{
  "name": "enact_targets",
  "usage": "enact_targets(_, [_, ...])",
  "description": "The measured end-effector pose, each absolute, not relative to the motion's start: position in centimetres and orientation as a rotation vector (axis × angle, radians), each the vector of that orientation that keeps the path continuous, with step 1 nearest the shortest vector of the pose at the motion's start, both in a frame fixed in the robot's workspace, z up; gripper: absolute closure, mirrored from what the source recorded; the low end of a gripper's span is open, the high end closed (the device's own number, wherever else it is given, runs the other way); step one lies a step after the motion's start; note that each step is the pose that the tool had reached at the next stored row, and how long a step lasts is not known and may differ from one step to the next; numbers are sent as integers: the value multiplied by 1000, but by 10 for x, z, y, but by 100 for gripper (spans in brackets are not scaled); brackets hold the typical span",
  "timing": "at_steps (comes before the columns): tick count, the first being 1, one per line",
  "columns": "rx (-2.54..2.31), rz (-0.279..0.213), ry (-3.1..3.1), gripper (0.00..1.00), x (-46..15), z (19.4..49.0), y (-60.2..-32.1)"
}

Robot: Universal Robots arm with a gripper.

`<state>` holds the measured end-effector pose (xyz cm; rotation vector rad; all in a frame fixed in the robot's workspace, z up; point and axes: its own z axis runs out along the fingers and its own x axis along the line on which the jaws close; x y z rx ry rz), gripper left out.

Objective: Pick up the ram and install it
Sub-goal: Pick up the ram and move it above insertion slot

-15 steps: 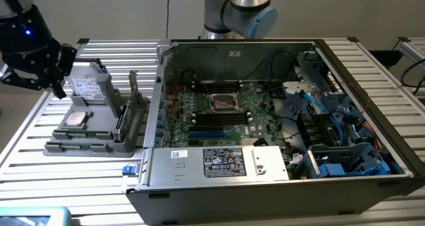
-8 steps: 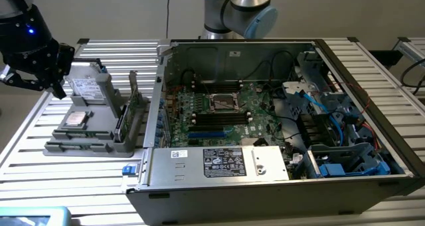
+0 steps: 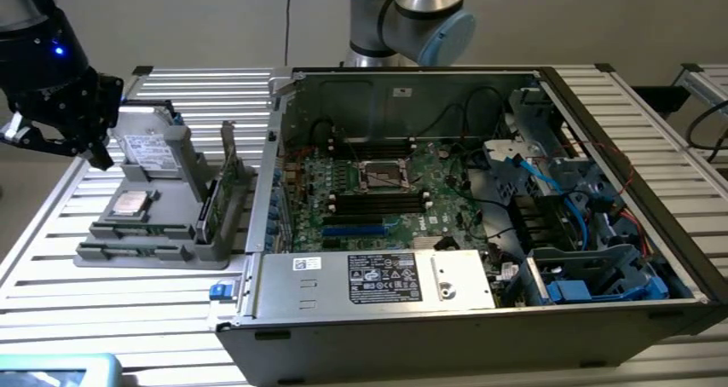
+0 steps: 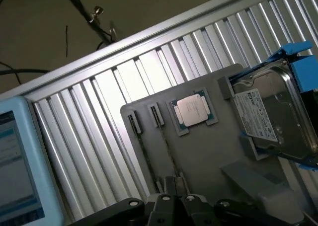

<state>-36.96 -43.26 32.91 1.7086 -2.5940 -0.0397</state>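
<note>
At the exterior view's left, the gripper hangs clenched, nothing visibly gripped, above the grey tray. The open computer case sits to the right. The wrist view adds 2 tray slots, the ram edge-on beside the processor.

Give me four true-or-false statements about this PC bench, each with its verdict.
1. The computer case lies open, with the motherboard showing. True.
2. The end effector holds the ram. False: it hangs shut, apart from the ram, which stands in the gray holder.
3. A processor chip lies flat on the gray holder. True.
4. The gray holder sits inside the computer case. False: it rests on the slatted table, at the exterior view's left of the case.
</note>
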Motion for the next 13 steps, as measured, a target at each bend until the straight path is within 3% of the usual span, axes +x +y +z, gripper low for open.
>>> enact_targets(13, [2002, -33, -2372, 89, -370, 329, -433])
